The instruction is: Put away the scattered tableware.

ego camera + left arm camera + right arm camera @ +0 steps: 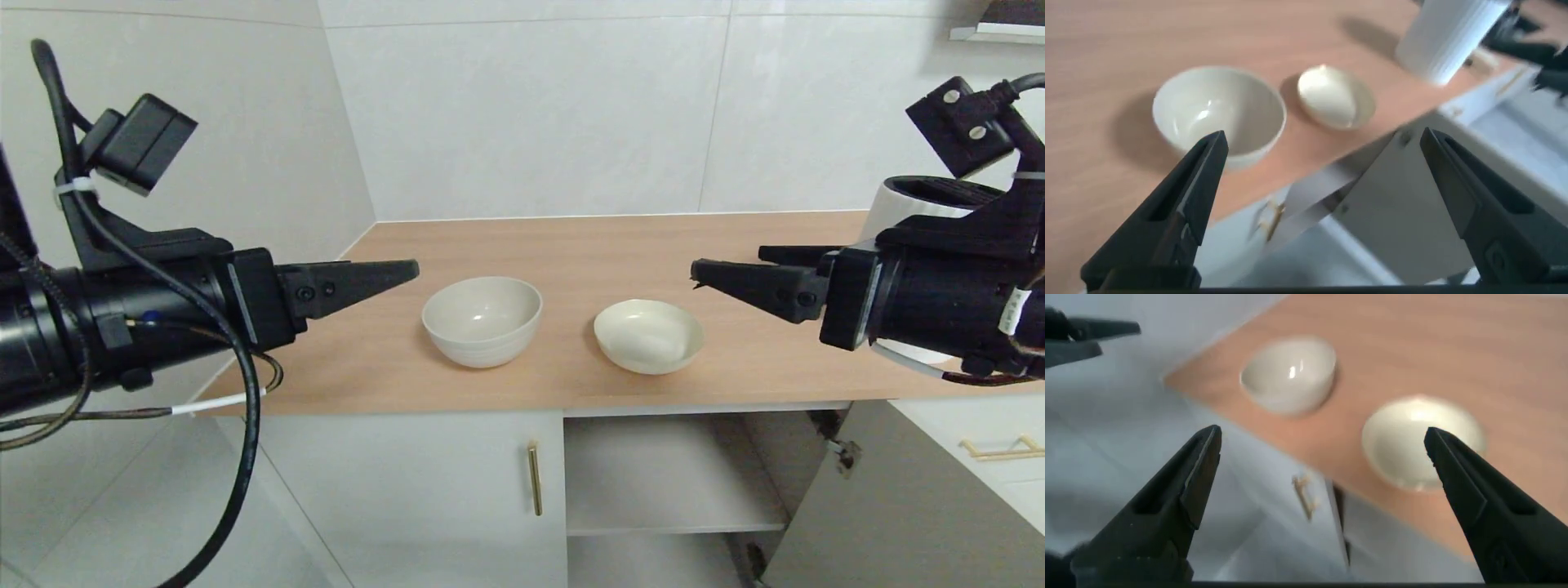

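Hovering wide open and empty, left gripper (408,267) at nine o'clock and right gripper (727,263) at three flank deep bowl (482,320) and shallow bowl (649,336): likely rigid, slippery, breakable; pinch each rim.

bright even light, soft shadows, a glint inside the larger bowl (482,320).

White tiled walls (531,106); wooden countertop (588,245); white cabinet (408,490), one door (882,506) open, shelf (661,490) inside.
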Controlling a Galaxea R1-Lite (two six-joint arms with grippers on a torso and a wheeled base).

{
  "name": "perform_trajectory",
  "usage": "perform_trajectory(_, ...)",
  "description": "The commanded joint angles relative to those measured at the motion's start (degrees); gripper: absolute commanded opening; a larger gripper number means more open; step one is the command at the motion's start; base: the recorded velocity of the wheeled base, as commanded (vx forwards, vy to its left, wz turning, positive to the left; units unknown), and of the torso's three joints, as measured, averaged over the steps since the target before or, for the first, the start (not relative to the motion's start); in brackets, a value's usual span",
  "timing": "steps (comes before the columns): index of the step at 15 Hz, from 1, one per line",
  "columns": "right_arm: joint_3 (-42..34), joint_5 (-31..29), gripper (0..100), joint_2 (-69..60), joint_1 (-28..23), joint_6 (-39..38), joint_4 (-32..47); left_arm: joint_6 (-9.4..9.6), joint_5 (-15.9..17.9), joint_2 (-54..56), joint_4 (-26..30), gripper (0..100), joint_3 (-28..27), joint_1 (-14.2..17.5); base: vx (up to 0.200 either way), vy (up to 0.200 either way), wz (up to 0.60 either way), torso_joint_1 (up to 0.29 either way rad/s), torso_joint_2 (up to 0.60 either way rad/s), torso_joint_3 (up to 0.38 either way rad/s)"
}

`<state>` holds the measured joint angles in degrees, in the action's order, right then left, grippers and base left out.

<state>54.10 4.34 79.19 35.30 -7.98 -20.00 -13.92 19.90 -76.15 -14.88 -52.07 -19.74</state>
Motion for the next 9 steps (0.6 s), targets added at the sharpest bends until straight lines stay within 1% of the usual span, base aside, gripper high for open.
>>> perform_trajectory(1, 4.9, 0.0, 100, 6.2, -5.9, -0.3, -0.8, -2.16, -0.2, -4.9, 0.6, 100, -5.4, 1.1, 0.0, 0.0, 0.0, 0.032, -0.08, -0.051)
perform_trajectory(2, 6.7, 0.0, 100, 8.4, -7.3, -1.9, 0.1, -2.07, -0.2, -6.3, 1.6, 100, -6.2, 3.1, 0.0, 0.0, 0.0, 0.0, 0.0, 0.0)
perform_trajectory(3, 8.7, -0.1, 100, 10.2, -8.4, -5.1, 2.6, -2.16, -0.4, -9.3, 3.2, 100, -8.1, 3.8, 0.0, 0.0, 0.0, 0.0, 0.0, 0.0)
perform_trajectory(5, 10.8, -0.6, 100, 10.5, -8.8, -6.0, 7.9, -2.25, -2.8, -11.8, 6.6, 100, -10.3, 4.7, 0.0, 0.0, 0.0, 0.0, 0.0, 0.0)
perform_trajectory(6, 12.7, -1.6, 100, 10.7, -8.7, -6.2, 11.9, -2.95, -4.3, -13.6, 11.9, 100, -14.0, 5.6, 0.0, 0.0, 0.0, 0.0, 0.0, 0.0)
perform_trajectory(7, 14.2, -4.7, 100, 11.8, -8.5, -6.2, 14.5, -4.36, -4.4, -14.4, 16.3, 100, -16.8, 5.8, 0.0, 0.0, 0.0, 0.0, 0.0, 0.0)
perform_trajectory(8, 16.3, -8.9, 100, 13.5, -8.1, -6.4, 16.8, -6.64, -4.5, -15.5, 20.7, 100, -19.8, 5.8, 0.0, 0.0, 0.0, 0.0, 0.0, 0.0)
perform_trajectory(9, 17.4, -11.2, 100, 14.6, -7.7, -7.1, 17.6, -7.96, -4.5, -16.3, 23.1, 100, -21.6, 5.8, 0.0, 0.0, 0.0, 0.0, 0.0, 0.0)
